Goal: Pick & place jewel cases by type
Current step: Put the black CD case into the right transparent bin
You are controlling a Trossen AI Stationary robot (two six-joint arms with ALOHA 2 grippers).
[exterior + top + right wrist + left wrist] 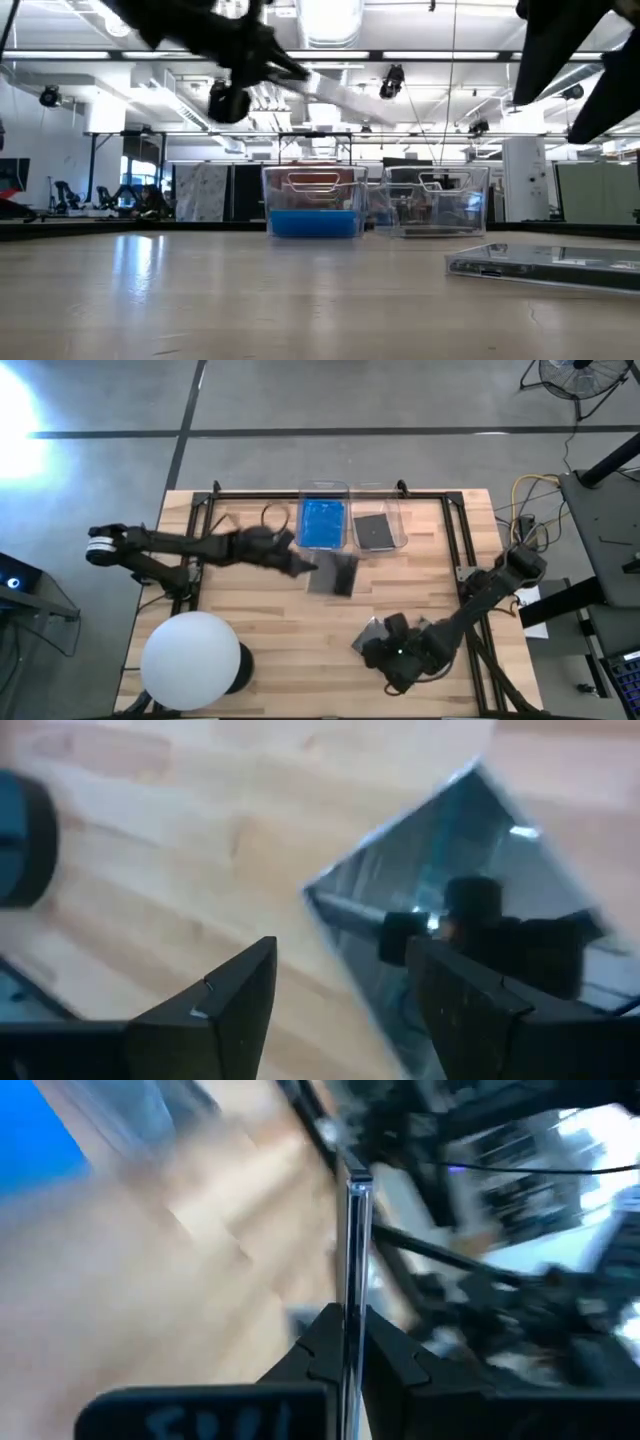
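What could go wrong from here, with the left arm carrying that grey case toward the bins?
The left claw pinches the grey case only at one edge, tilted in mid-air in the low view; it could slip or swing loose. The case is still short of the grey bin, right beside the blue bin, so it might clip a rim or land with the wrong type. The right claw, open over the last case on the table, might nudge it while closing.
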